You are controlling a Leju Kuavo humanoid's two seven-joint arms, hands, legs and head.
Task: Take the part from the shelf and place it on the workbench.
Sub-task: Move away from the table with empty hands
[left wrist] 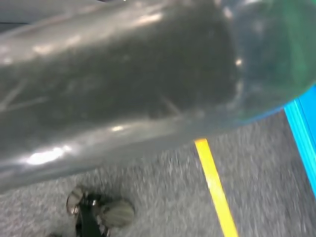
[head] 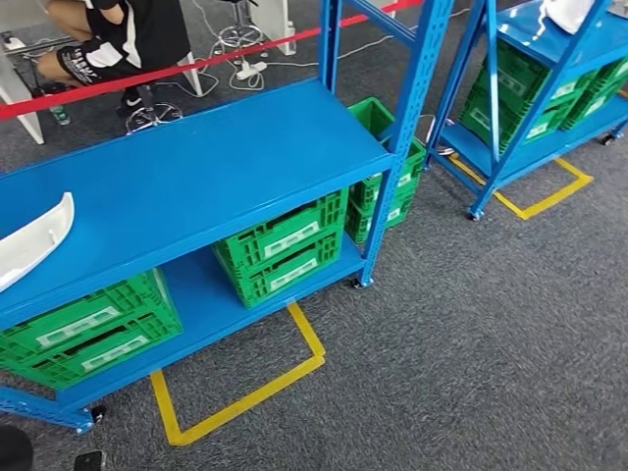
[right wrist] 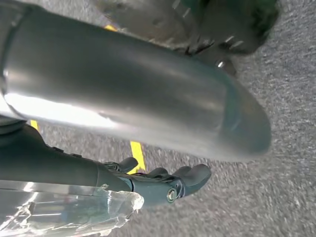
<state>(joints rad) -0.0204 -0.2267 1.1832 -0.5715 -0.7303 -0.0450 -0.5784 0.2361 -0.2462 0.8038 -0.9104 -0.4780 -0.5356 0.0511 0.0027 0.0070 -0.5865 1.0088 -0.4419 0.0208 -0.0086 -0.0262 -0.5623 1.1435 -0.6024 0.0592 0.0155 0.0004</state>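
Observation:
A white curved part [head: 33,240] lies at the left end of the blue shelf's top board [head: 207,167] in the head view. My right hand [right wrist: 164,183] hangs over the grey carpet in the right wrist view, its dark fingers [right wrist: 193,175] stretched out and holding nothing. In the left wrist view a small dark shape [left wrist: 98,213] sits low over the carpet; it may be my left hand's fingers, but it is too blurred to tell how they stand.
Green crates [head: 285,245] fill the lower shelf board. A second blue shelf [head: 533,59] at the right carries more crates and another white part [head: 570,12]. Yellow floor tape [head: 236,397] marks the carpet. A seated person [head: 119,39] is behind a red tape [head: 185,67].

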